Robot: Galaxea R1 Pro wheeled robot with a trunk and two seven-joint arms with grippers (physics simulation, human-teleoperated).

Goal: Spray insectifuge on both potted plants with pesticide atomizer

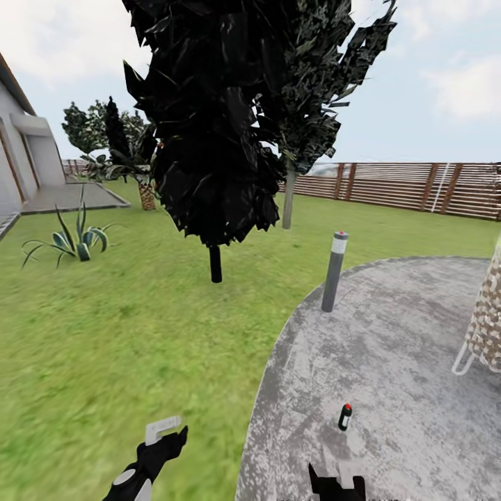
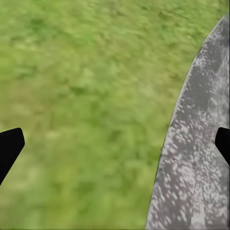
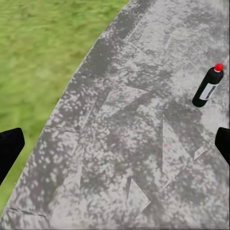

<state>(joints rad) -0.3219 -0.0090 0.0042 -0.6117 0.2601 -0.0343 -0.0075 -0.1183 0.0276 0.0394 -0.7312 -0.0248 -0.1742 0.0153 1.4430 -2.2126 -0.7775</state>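
Observation:
The pesticide atomizer [image 1: 344,416] is a small dark bottle with a red cap, standing upright on the grey round paving [image 1: 403,334], just ahead of my right gripper [image 1: 337,481]. In the right wrist view the atomizer [image 3: 208,87] shows a white label and stands off to one side, beyond the open fingers of the right gripper [image 3: 115,148]. My left gripper [image 1: 169,435] hangs open over the lawn near the paving's edge, and nothing lies between its fingers in the left wrist view [image 2: 115,148]. One potted plant [image 1: 69,240], a low rosette of pointed green leaves, sits far left on the grass.
A grey bollard light [image 1: 333,271] stands at the paving's far edge. A dark-leaved tree [image 1: 216,125] rises on the lawn ahead. A wicker seat on a white frame [image 1: 486,320] sits at the right edge. A brown slatted fence [image 1: 403,184] runs behind; the white house [image 1: 21,153] stands left.

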